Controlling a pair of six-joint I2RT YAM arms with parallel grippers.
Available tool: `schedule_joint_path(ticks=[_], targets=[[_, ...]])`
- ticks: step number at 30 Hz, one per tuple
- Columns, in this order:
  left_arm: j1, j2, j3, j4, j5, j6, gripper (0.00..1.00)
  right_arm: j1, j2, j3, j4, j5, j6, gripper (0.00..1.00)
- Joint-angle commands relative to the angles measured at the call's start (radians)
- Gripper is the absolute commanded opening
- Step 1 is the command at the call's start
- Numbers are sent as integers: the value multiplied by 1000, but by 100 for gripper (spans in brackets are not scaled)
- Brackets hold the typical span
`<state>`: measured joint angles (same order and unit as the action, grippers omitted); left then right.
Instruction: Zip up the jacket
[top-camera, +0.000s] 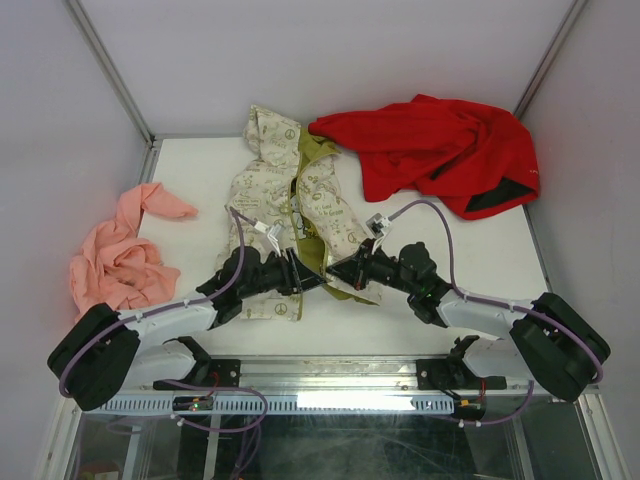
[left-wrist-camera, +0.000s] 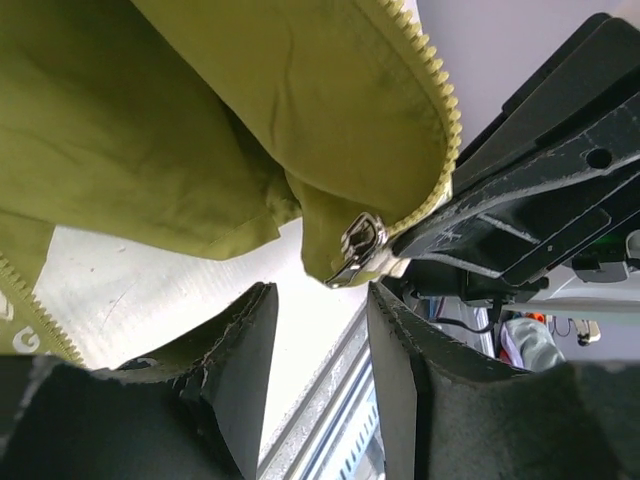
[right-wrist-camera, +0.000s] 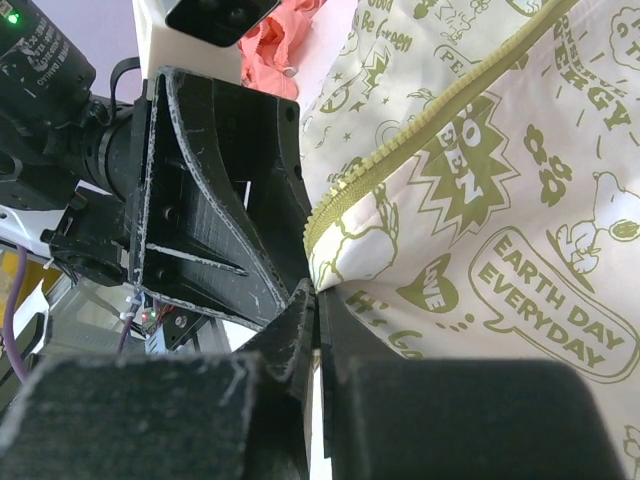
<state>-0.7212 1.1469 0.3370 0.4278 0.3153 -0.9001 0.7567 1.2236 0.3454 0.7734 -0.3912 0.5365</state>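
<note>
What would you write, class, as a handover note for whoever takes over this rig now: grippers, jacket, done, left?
Left gripper: open, fingertips just short of the zipper slider, not gripping it.
Right gripper: shut on the jacket edge at the zipper's lower end.
Jacket lies unzipped, olive lining showing.
Done: edge pinched.
Left: grasp slider, pull it up.

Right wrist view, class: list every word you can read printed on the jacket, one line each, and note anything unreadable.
"EARTH DAY EVERYDAY": in a speech bubble on the jacket.
"LOVE": in a heart print.
"Be Green": loose lettering near the top edge, creased.
"ENERGY": near the top right.
The starburst lettering is cut by a fold and not readable whole.
The remaining lettering is cropped or too small.
</note>
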Motion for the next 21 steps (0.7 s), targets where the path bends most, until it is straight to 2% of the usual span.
schedule_joint_path(ticks=[1,6,12,17,21], targets=[[-12,20,54,126,30,-1,41,-3,-20,-4,98,-23,-20,0],[-11,29,61,127,26,2,33,-3,-15,-6,107,-21,-18,0],[-11,-8,46,72,13,0,14,-3,-25,-9,90,-2,-25,0],[-11,-36,33,41,11,-35,3,-3,-21,-6,93,2,-27,0],[-11,-47,34,3,12,-40,0,-3,-26,-8,95,7,-26,0]])
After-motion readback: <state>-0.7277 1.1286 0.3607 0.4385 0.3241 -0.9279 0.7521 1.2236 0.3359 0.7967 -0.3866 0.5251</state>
